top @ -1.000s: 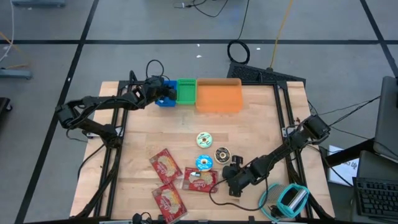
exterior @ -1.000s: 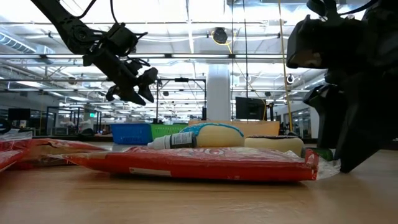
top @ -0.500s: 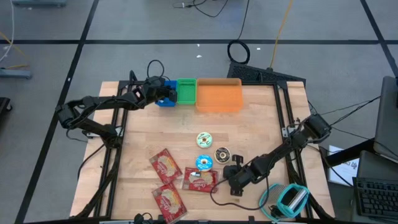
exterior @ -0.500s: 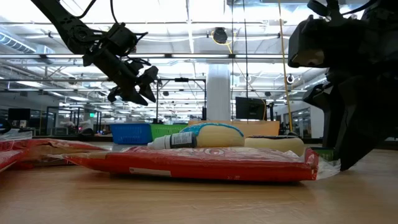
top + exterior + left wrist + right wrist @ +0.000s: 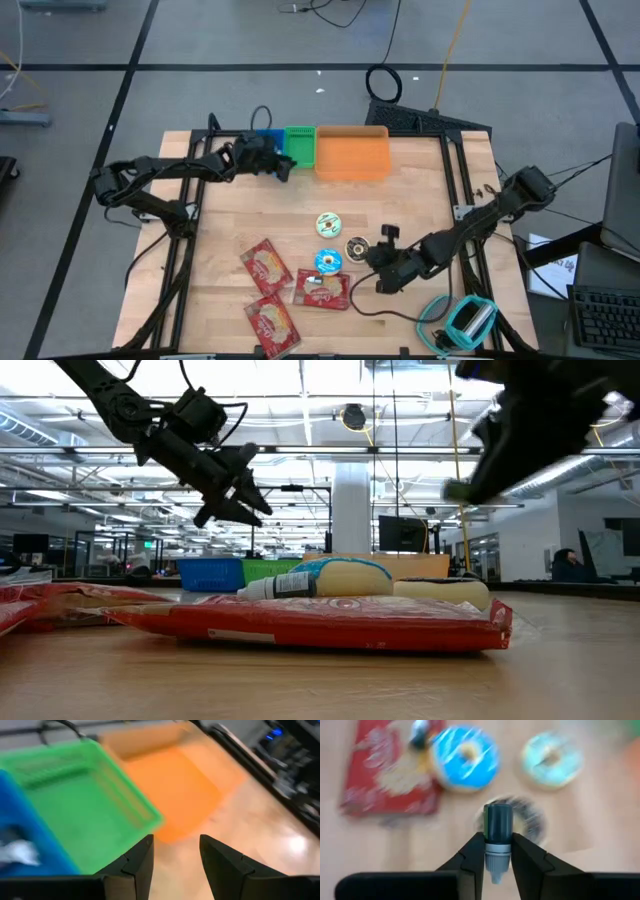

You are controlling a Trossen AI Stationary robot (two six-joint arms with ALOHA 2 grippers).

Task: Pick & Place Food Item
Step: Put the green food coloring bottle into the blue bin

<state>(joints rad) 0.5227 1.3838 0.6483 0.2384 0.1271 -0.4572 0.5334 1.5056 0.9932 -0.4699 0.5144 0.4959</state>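
Right gripper (image 5: 497, 865) lifted above donuts, fingers pinching a small dark-capped bottle (image 5: 497, 827).
Left gripper (image 5: 175, 855), fingers spread, empty, hovers over green bin (image 5: 82, 805) edge; bare tabletop (image 5: 230, 215) lies between arms.

Surroundings only. We note a light wooden table (image 5: 250, 215) on a black frame, standing on a grey floor (image 5: 80, 100) crossed by dark lines. Behind the table, 1 coil of black cable (image 5: 383, 82) lies on the floor, with 1 yellow cable (image 5: 450, 55) running just beside it. On the table's near right corner we see 1 teal object (image 5: 468, 318); a keyboard (image 5: 600, 300) sits at the far right. In the low view we record 1 white column (image 5: 351, 510), a dark monitor (image 5: 400, 533) next to it, and 1 person (image 5: 570, 565) far back on the right.
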